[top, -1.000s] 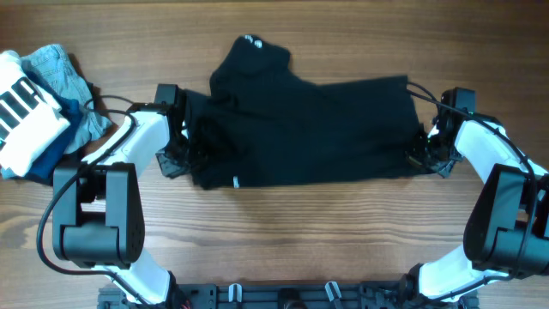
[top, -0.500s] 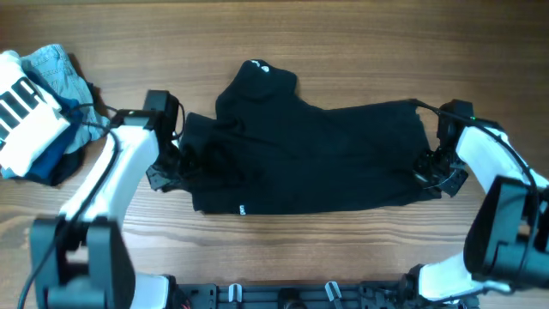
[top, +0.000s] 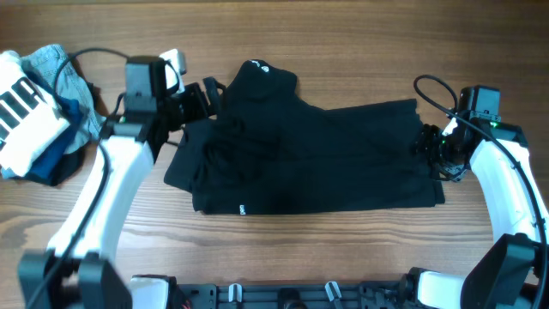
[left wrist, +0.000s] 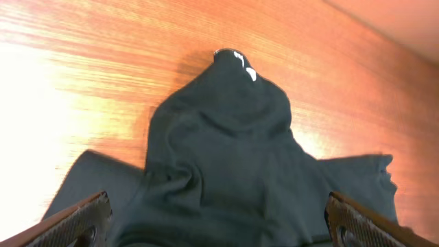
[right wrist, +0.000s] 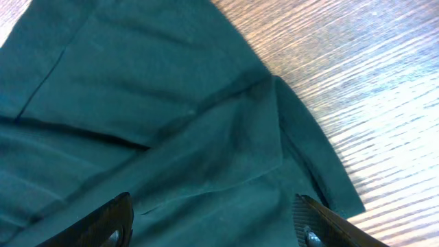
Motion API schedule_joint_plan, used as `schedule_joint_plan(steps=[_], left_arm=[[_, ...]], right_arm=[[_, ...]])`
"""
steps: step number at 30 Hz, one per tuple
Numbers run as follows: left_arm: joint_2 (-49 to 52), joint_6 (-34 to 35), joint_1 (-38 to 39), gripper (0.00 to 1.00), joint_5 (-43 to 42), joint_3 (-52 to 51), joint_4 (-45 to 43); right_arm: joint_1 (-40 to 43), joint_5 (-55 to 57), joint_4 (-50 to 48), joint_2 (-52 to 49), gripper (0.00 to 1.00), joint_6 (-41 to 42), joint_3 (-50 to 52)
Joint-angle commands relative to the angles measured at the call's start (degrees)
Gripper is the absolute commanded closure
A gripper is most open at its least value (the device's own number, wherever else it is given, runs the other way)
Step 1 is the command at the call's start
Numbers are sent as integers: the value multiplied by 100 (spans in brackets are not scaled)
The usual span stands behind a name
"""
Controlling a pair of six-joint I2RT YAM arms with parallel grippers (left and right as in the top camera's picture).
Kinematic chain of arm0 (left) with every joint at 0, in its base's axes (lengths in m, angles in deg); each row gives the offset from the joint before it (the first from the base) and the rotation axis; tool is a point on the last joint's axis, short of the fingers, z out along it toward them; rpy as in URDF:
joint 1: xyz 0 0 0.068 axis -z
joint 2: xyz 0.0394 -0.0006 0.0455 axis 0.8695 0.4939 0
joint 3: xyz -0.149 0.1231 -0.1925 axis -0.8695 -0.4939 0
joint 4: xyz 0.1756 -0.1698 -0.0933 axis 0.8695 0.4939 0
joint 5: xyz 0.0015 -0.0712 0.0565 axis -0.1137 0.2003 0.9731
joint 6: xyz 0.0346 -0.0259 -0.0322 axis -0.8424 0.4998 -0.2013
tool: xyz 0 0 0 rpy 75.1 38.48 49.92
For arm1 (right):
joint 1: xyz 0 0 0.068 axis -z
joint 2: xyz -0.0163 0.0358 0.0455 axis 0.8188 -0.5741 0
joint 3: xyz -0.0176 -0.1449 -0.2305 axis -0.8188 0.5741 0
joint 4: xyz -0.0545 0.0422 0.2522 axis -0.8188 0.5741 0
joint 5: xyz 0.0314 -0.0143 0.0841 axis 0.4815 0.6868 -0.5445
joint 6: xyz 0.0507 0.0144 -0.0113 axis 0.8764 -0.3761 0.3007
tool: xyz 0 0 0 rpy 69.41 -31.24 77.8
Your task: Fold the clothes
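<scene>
Black garment [top: 309,154], white tag [top: 243,209] unreadable, flat on worktop [top: 343,34]; left tool [top: 199,94] and right tool [top: 431,144] since let go, both apart

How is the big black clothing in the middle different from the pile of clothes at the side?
The black garment is one dark piece, while the pile mixes light blue, dark blue and white striped cloth. The black garment lies spread out mostly flat; the pile is bunched in a heap. Both are cloth resting on the wooden table.

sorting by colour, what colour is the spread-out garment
The garment is black, clearest in the overhead view.
</scene>
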Motion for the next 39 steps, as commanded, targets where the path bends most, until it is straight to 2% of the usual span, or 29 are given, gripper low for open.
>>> schedule_joint_plan(steps=[1, 3, 7, 11, 13, 16, 17, 19, 21, 22, 27, 30, 39], left_arm=[[1137, -715, 83, 0, -136, 824, -4], [1941, -1058, 192, 0, -133, 1497, -2], [2973, -1156, 273, 0, -131, 2345, -203], [3646, -1152, 466, 0, -133, 2500, -962], [3849, -1154, 575, 4, -129, 2500, -1154], [4033, -1154, 673, 23, -107, 2500, -1268], [4094, -1156, 697, 35, -83, 2500, -1268], [4131, -1152, 699, 70, 74, 2500, -1231], [4129, -1152, 693, 92, 109, 2500, -1233], [4113, -1143, 682, 96, 105, 2503, -1237], [3807, -1056, 614, 96, 136, 2507, -1178], [3484, -758, 560, 96, 144, 2507, -933], [3244, -474, 560, 96, 125, 2505, 186]], right_arm=[[22, -173, 9, 61, 25, -122, -79], [22, -173, 57, 61, 25, -122, -79], [22, -173, 85, 61, 25, -122, -79], [22, -173, 125, 61, 25, -122, -79], [22, -173, 120, 61, 25, -118, -79], [22, -173, 66, 61, 28, -114, -79], [22, -175, 37, 61, 28, -103, -79], [22, -175, 4, 61, 29, -103, -79], [22, -173, -13, 61, 29, -107, -79], [22, -173, -39, 61, 29, -118, -81], [22, -175, -68, 50, 30, -254, -334], [22, -173, 42, -122, 29, -442, -855], [15, -387, 378, -2428, 23, -1163, -3025]])
